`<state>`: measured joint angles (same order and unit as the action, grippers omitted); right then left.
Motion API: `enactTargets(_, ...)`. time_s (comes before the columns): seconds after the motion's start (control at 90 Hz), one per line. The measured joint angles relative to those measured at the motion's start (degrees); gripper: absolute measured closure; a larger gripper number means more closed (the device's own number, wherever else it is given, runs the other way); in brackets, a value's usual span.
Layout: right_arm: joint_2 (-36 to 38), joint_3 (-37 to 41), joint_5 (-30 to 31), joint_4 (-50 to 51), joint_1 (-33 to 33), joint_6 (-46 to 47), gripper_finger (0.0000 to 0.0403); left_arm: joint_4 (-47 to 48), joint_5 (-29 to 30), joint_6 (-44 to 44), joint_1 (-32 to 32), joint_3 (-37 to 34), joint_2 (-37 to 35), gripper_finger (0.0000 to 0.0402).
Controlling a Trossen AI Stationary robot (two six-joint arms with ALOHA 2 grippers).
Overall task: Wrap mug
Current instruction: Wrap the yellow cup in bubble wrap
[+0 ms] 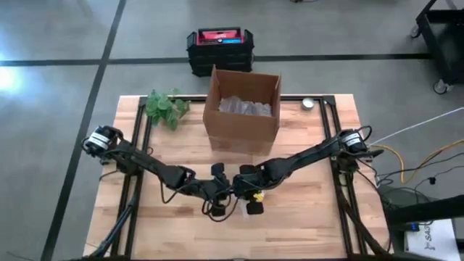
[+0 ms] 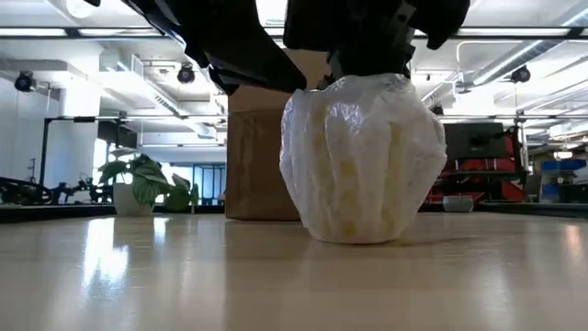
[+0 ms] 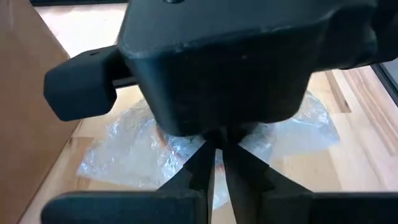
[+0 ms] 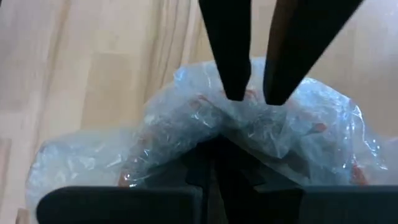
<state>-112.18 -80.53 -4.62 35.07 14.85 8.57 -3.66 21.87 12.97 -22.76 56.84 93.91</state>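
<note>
From above, my two dark arms meet at the table's (image 1: 304, 225) near middle, left gripper (image 1: 221, 197) and right gripper (image 1: 250, 194) almost touching. One open cardboard box (image 1: 242, 109) stands beyond them, one leafy plant (image 1: 165, 107) at far left.

At table level, one mug bundle (image 2: 361, 161), lumpy and yellowish under crinkled clear bubble wrap, stands upright beneath my grippers.

Left wrist: my fingers (image 3: 200, 174) pinch narrowly together on the wrap's top.

Right wrist: my fingers (image 4: 199, 171) are likewise closed on the gathered wrap.
</note>
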Motion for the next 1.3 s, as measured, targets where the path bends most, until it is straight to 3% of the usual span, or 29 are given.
enactTargets(0.378, 11.12, -3.30, 0.32, 5.87, 0.77, -0.27, 0.0389, -0.27, -0.06, -0.02, -0.02, 0.00, 0.00, 0.0381)
enactTargets(0.544, 13.07, -2.99, 13.90, 7.80, 0.59, -1.83, 0.0389, -0.17, -0.04, -0.02, -0.02, 0.00, 0.00, 0.0381)
enactTargets(0.789, 6.04, -2.64, 8.57, 6.17, 0.79, -2.64, 0.0389, 0.13, -0.02, -0.02, -0.02, 0.00, 0.00, 0.0381)
enactTargets(1.044, -2.06, -3.10, 8.32, 4.43, 1.11, -2.87, 0.0390, 0.24, -0.04, 0.00, -0.04, 0.00, 0.00, 0.0381)
enactTargets(1.3, -0.42, -2.73, 7.38, 3.48, 1.03, -4.10, 0.0390, 2.24, -0.09, 0.45, 0.02, -0.07, 0.02, 0.0381)
